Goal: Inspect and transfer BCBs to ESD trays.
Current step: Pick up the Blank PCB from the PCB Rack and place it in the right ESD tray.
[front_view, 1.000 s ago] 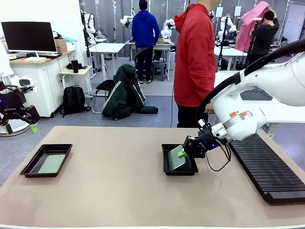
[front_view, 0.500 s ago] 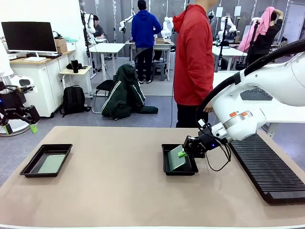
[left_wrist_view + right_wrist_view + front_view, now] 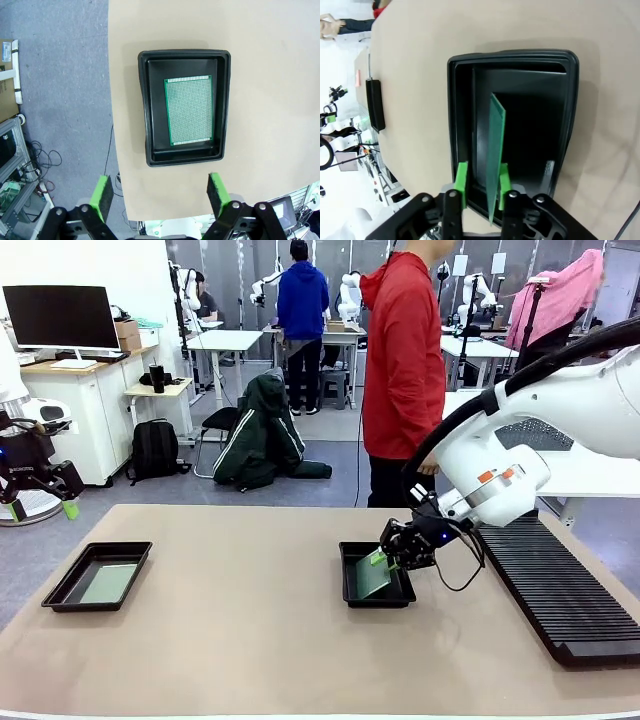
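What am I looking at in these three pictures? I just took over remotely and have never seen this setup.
Two white robot arms work at a tan table. The wide picture looks across it from the robot's side. The other two come from cameras on each wrist, looking along the fingers. The left gripper hangs open, high above the left tray, where one green circuit board lies flat. The right gripper has a second board standing on edge between its green pads, tilted over the right tray; the jaws look to be loosening, so I cannot call the grip. A long ribbed rack lies at the right.
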### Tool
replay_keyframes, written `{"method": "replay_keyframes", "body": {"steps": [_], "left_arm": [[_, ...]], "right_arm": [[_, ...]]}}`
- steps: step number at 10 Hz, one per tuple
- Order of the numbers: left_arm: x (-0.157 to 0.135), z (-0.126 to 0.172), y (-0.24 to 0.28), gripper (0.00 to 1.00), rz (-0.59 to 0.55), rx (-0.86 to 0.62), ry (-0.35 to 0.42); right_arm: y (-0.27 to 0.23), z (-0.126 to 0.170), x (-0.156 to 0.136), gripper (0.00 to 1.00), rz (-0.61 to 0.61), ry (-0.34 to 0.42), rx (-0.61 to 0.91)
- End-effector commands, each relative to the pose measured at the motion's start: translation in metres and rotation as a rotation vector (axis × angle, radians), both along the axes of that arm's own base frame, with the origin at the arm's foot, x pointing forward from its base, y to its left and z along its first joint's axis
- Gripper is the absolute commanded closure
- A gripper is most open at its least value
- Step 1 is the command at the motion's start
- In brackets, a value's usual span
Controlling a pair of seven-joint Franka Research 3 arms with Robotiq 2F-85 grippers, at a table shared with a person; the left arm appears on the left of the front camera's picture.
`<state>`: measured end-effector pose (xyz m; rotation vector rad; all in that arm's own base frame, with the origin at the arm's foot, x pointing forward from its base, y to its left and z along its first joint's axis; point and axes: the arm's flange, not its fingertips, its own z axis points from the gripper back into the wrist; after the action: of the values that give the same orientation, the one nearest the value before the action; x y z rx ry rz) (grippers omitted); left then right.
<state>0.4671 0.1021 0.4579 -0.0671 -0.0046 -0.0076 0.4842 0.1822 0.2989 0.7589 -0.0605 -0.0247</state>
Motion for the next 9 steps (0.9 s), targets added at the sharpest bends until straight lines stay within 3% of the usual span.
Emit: {"method": "replay_keyframes", "body": {"steps": [1, 2, 3, 4, 5, 6, 7, 8, 9], "left_arm": [[-0.001, -0.002, 0.001, 0.00, -0.004, -0.001, -0.015], [-0.001, -0.002, 0.001, 0.00, -0.004, -0.001, -0.015], [-0.001, -0.002, 0.001, 0.00, -0.004, -0.001, -0.015], [-0.001, -0.002, 0.001, 0.00, -0.004, -0.001, -0.015], [-0.001, -0.002, 0.001, 0.00, -0.004, -0.001, -0.015], [-0.001, -0.002, 0.001, 0.00, -0.004, -0.001, -0.015], [-0.001, -0.002, 0.001, 0.00, -0.004, -0.001, -0.015], [-0.001, -0.002, 0.001, 0.00, -0.004, -0.001, -0.015], [-0.001, -0.002, 0.001, 0.00, -0.004, -0.001, -0.015]], "right_arm": [[0.014, 0.028, -0.001, 0.56, -0.007, 0.028, -0.109], [0.018, 0.039, -0.001, 0.44, -0.016, 0.045, -0.173], [0.026, 0.050, 0.000, 0.41, -0.004, 0.059, -0.241], [0.035, 0.060, 0.002, 0.29, -0.001, 0.069, -0.332], [0.044, 0.071, 0.005, 0.26, 0.008, 0.070, -0.454], [0.052, 0.080, 0.006, 0.14, 0.008, 0.079, -0.558], [0.060, 0.088, 0.005, 0.11, 0.019, 0.087, -0.639], [0.065, 0.095, 0.002, 0.00, 0.008, 0.093, -0.691], [0.066, 0.103, -0.002, 0.00, 0.007, 0.096, -0.706]]}}
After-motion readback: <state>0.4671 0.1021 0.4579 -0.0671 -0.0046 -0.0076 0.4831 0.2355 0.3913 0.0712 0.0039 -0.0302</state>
